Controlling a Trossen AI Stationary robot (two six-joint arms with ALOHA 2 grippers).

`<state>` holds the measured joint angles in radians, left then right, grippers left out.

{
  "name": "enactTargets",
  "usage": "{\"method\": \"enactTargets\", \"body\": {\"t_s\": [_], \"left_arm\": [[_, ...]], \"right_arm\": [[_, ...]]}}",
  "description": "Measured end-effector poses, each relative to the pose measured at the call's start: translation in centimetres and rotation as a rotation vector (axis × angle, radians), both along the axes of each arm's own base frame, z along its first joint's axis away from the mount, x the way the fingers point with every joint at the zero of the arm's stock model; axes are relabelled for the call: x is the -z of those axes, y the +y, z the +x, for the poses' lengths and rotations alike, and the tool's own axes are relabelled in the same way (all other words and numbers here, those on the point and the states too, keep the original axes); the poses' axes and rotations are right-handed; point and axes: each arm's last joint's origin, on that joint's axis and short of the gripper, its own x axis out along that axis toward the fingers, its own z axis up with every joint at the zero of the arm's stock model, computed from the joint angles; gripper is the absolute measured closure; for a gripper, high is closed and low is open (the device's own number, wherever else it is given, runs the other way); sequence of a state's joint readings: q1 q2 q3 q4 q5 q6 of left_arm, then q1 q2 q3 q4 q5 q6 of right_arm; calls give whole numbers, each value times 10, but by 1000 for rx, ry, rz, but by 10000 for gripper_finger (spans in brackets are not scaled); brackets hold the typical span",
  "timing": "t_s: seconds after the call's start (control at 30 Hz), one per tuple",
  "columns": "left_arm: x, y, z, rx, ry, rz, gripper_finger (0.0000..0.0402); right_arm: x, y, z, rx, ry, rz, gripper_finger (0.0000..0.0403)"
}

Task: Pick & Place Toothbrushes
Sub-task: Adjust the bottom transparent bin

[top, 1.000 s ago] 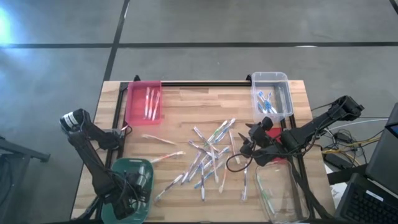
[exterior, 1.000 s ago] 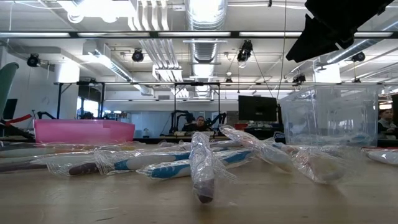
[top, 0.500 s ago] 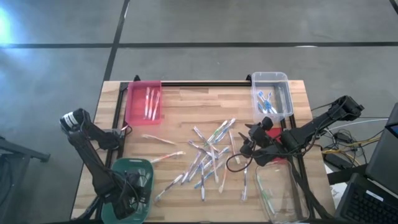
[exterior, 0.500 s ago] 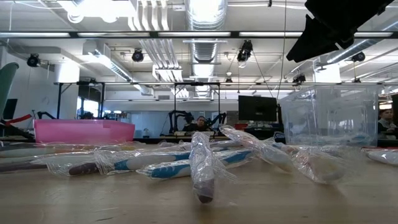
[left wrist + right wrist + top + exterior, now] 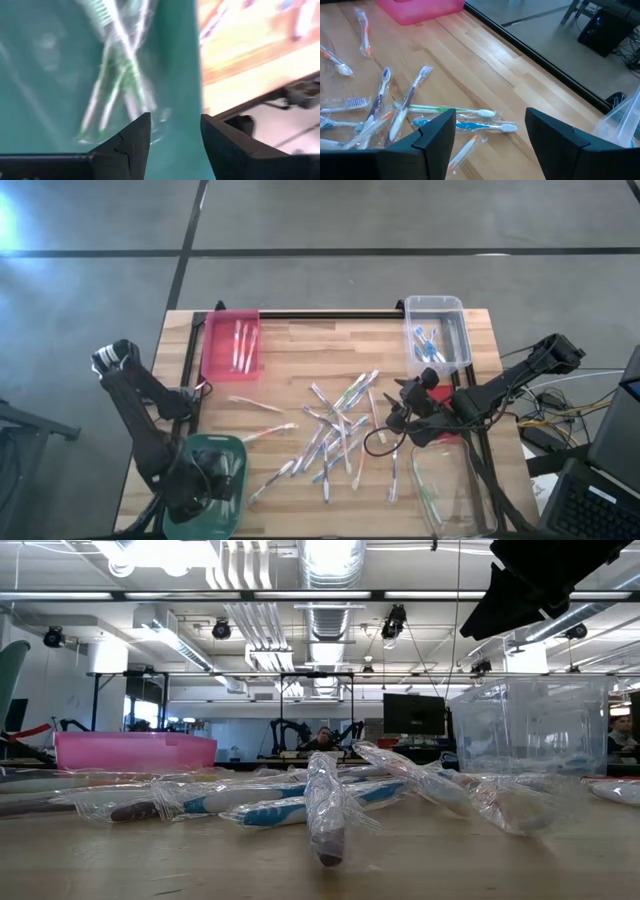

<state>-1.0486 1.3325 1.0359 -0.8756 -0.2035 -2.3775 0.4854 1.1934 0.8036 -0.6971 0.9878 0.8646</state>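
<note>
Toothbrushes [image 5: 335, 438] lie scattered across the middle of my desk [image 5: 300, 350], most with their long axes running near to far or on a slant, a few crossing one another; two pale ones [image 5: 262, 420] lie more left to right, apart on the left of the heap. Each sits in a clear wrapper.

The pink bin [image 5: 232, 343] at the far left holds a few brushes lying near to far. The clear bin [image 5: 436, 330] at the far right holds some with blue accents. The green bin [image 5: 205, 480] at the near left corner holds green-accented brushes, crossed over each other. Another clear bin [image 5: 447, 488] sits at the near right with a brush or two.

My left gripper [image 5: 175, 137] hangs over the green bin, released and holding nothing. My right gripper [image 5: 490, 131] hovers at the heap's right edge, spread wide and empty.
</note>
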Motion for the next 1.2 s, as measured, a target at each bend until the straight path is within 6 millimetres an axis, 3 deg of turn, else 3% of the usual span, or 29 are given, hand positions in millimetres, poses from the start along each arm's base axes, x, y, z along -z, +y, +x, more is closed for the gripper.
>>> {"method": "enactTargets", "body": {"t_s": [0.37, 0.77, 1.03, 1.2], "left_arm": [[-30, 22, -3, -65, -327, 71, 225], [-63, 41, 8, -60, -797, 460, 225], [-64, 53, 24, -140, -829, 619, 225], [-61, 64, 38, -13, -757, 700, 225]], "right_arm": [[0, 0, 0, 1, 0, -1, 149], [0, 0, 0, 3, -6, -4, 177], [0, 0, 0, 3, -6, -4, 188], [0, 0, 0, 3, -7, -4, 182]]}}
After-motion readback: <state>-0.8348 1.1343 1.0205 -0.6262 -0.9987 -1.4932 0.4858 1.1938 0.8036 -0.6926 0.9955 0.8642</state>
